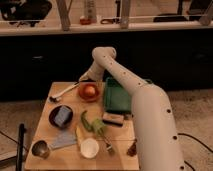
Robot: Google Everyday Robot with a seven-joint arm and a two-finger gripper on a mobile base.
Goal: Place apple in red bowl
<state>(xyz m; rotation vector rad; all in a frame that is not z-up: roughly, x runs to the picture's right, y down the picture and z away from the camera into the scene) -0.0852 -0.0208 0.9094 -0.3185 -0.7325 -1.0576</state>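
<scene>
Orange-yellow apple (89, 90), red bowl (89, 99), green tray (116, 95), white bowl (90, 148); white arm (145, 105), jaws beside red bowl

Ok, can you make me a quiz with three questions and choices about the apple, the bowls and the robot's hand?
1. Where is the apple? A: in the metal cup. B: in the red bowl. C: on the green tray.
2. What colour is the block in the dark bowl? A: blue. B: yellow. C: pink.
3. How does the white bowl stand? A: on its side. B: upside down. C: open side up.

Answers: B, the apple sits inside the red bowl, with the gripper just above its far rim. A, the block looks blue. C, its round opening faces up.
</scene>
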